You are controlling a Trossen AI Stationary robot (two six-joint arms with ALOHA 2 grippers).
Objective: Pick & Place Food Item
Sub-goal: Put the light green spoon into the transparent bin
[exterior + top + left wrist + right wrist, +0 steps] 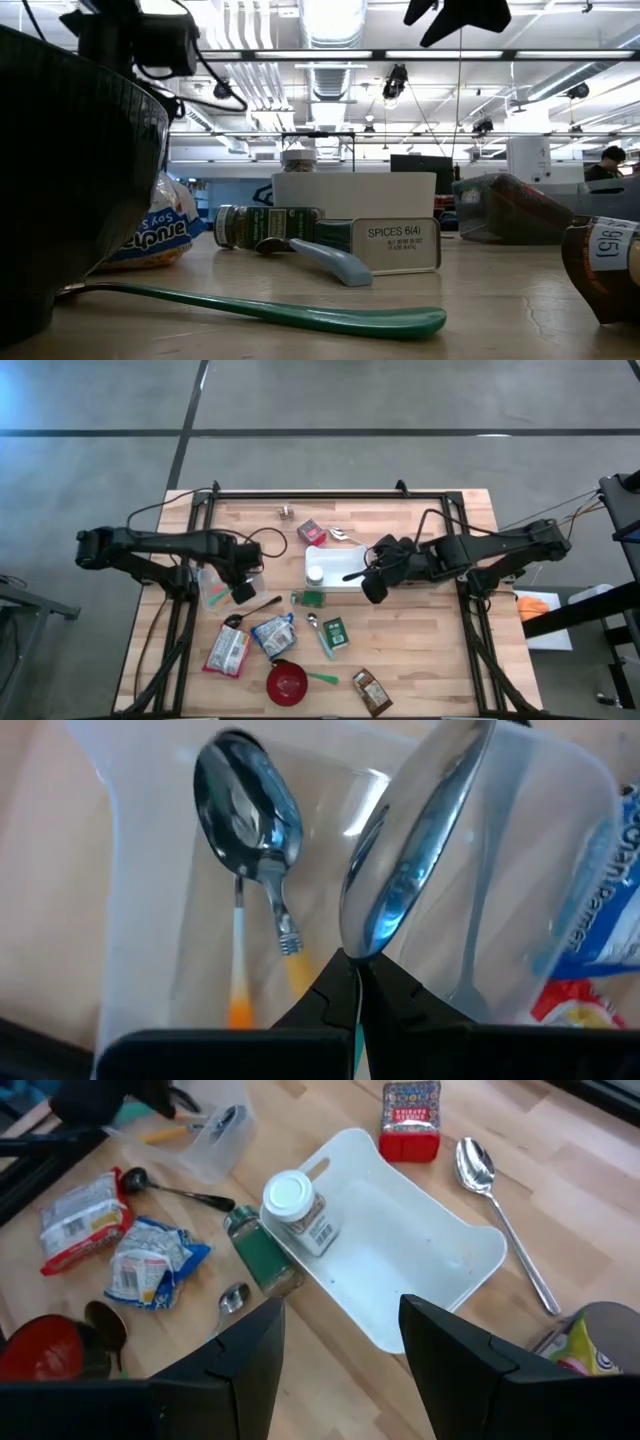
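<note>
Overhead, layout: the clutter is kept to the wooden table's [420, 650] middle and front; bare wood is seen along the far edge and at both front corners.
Left gripper [355, 982]: fingers are pressed together on a steel spoon's [420, 850] handle, held over the clear plastic container [213, 588] near the table's left edge; a second spoon [245, 805] is seen lying inside.
Right gripper [340, 1345]: fingers are held apart with nothing between them, above the white tray's [440, 1245] near rim.
Food item: a white-capped spice jar [298, 1208] is standing in the tray's corner; a green-labelled jar [260, 1252] is lying just outside, touching the rim.
Open room: clear wood is left right of the tray, where a large spoon [490, 1195] and a colourful package are lying.
Writing: "SPICES 6(4)" is read on a small tin [400, 245]; the red-based box's [410, 1120] print cannot be read.
</note>
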